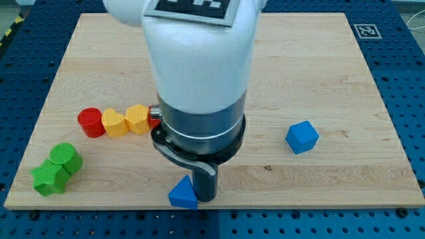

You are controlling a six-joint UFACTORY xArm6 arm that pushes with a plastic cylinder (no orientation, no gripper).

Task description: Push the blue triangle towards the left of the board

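The blue triangle [182, 194] lies near the board's bottom edge, a little left of centre. My tip [206, 198] stands right beside it, on its right side, touching or nearly touching it. The arm's white and dark body [198, 79] hangs over the middle of the board and hides what is under it.
A blue cube [302, 137] sits at the view's right. A red cylinder [91, 123], a yellow heart [115, 123] and a yellow hexagon [137, 119] form a row at the left; a red block [154, 121] peeks out by the arm. A green cylinder [65, 157] and green star [48, 178] sit at bottom left.
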